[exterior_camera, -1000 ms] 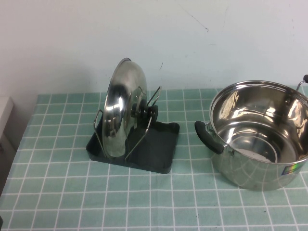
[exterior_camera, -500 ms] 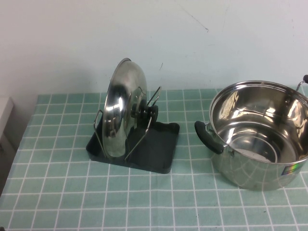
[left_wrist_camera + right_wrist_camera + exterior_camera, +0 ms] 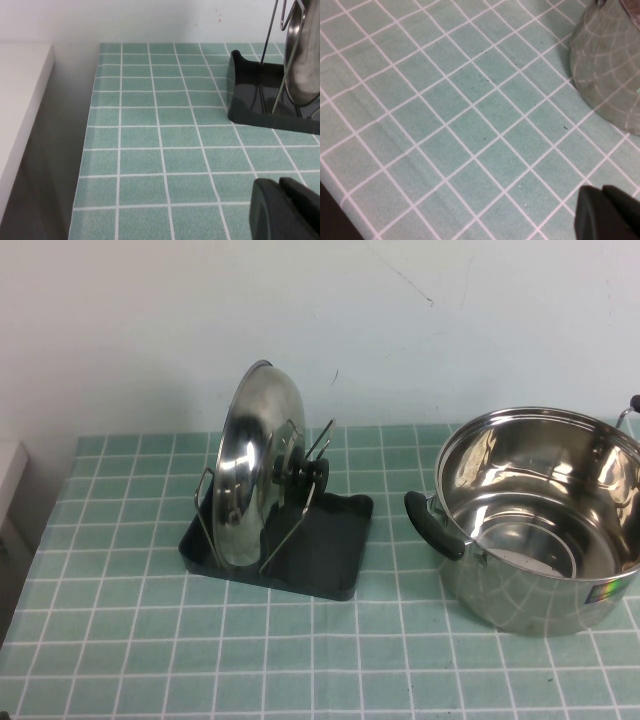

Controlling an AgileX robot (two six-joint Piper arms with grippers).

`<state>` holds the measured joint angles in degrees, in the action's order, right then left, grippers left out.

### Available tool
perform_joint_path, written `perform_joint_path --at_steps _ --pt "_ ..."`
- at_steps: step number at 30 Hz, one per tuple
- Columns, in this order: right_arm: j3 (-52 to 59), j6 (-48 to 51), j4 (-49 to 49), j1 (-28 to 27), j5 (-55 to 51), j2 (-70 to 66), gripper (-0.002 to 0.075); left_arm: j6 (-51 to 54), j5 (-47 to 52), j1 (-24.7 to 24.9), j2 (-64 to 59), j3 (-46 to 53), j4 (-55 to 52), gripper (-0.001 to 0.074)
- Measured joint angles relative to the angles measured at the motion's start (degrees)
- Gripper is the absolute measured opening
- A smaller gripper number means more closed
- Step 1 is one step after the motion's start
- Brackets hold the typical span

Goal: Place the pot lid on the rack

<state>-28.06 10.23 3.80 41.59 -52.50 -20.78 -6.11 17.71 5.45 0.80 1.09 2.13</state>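
The shiny steel pot lid (image 3: 245, 470) stands on edge in the dark rack (image 3: 320, 550), leaning between its wire loops, with its black knob (image 3: 300, 475) facing right. In the left wrist view the rack's end (image 3: 250, 95) and the lid's rim (image 3: 302, 60) show at the far edge. My left gripper (image 3: 285, 205) is shut and empty, low over the tiles, well apart from the rack. My right gripper (image 3: 607, 212) is shut and empty over the tiles near the steel pot (image 3: 610, 65). Neither gripper shows in the high view.
The open steel pot (image 3: 540, 515) with black side handles stands at the right of the green tiled mat. A white wall runs behind. The mat's left edge (image 3: 87, 150) drops to a grey gap beside a white surface (image 3: 20, 110).
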Motion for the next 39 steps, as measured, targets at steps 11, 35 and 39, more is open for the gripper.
perform_joint_path --at_steps 11,35,39 --pt "0.0 -0.1 0.0 0.0 0.0 0.0 -0.0001 0.7 0.0 0.0 0.0 0.0 0.0 -0.0001" --pt "1.8 0.5 3.3 -3.5 8.0 5.6 -0.0001 1.1 0.0 0.0 0.0 0.0 0.0 -0.0002" --pt "8.1 0.9 4.4 -12.3 23.3 11.4 -0.0001 1.2 0.0 0.0 0.0 0.0 0.1 -0.0002"
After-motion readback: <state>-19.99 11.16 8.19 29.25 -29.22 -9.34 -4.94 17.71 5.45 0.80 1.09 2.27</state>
